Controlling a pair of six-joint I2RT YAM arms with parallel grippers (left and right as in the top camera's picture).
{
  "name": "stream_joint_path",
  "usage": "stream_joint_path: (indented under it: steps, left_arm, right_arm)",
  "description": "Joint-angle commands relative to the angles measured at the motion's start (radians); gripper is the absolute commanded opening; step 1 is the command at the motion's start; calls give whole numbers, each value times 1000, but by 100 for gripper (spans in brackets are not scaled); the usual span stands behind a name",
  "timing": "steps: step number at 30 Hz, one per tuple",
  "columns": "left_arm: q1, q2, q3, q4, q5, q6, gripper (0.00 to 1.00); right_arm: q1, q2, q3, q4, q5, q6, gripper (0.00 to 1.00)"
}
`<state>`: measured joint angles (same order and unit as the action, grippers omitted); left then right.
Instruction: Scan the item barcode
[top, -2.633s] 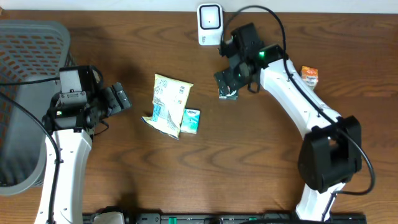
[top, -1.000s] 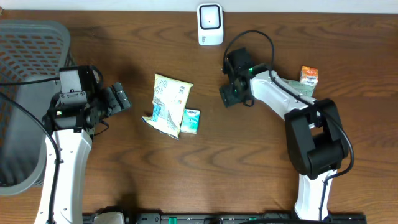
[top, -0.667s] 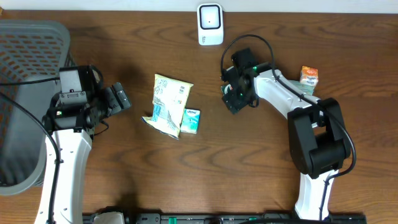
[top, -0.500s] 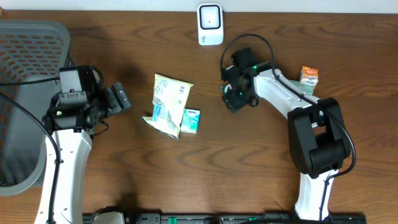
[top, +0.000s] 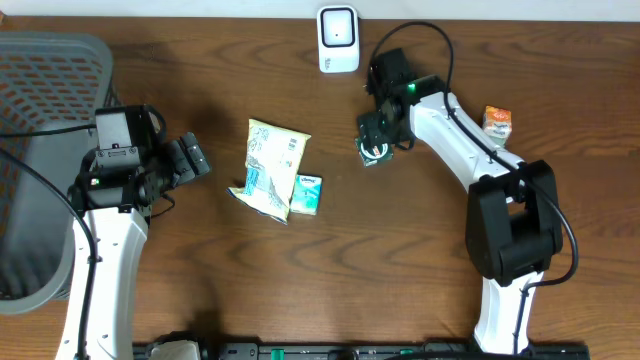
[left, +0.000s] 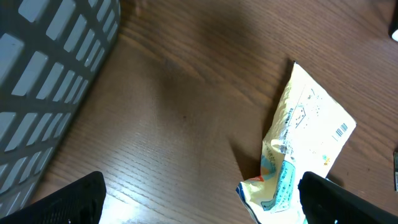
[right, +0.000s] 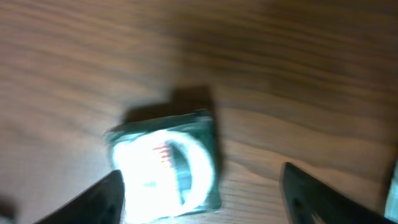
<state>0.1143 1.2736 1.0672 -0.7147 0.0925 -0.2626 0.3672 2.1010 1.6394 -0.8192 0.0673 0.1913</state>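
A small dark green packet (top: 370, 153) lies flat on the table, its face washed out by glare in the right wrist view (right: 165, 168). My right gripper (top: 377, 138) hangs just above it, open. The packet sits between the spread fingers (right: 214, 196), close to the left fingertip (right: 102, 199) and well apart from the right one. The white barcode scanner (top: 338, 40) stands at the back edge, a little left of the right arm. My left gripper (top: 192, 158) is open over bare wood (left: 205, 202), left of the yellow bag.
A yellow snack bag (top: 272, 168) lies mid-table (left: 308, 140) with a teal tissue pack (top: 306, 193) against its right side. An orange carton (top: 498, 122) stands at the right. A grey mesh basket (top: 45, 150) fills the far left (left: 43, 74).
The right gripper came down over the green packet on the table, and its jaws now stand apart around it. The arm has swung back a little. The left arm has not moved.
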Motion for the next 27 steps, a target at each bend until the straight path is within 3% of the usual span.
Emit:
stream_joint_path:
  steps: [1, 9, 11, 14, 20, 27]
  left_arm:
    - [3, 2, 1, -3, 2, -2, 98]
    - [3, 2, 1, -3, 2, -2, 97]
    - [3, 2, 1, -3, 2, -2, 98]
    - [3, 2, 1, -3, 2, -2, 98]
    - [3, 2, 1, -3, 2, -2, 98]
    - [3, 2, 1, -3, 2, -2, 98]
  right_arm:
    - [-23, 27, -15, -4, 141, 191, 67]
    - [-30, 46, -45, -9, 140, 188, 66]
    - [-30, 46, -45, 0, 116, 146, 67]
    - [-18, 46, -45, 59, -48, -39, 73]
    - [0, 46, -46, 78, -175, -156, 73]
    - [27, 46, -46, 77, -182, -253, 76]
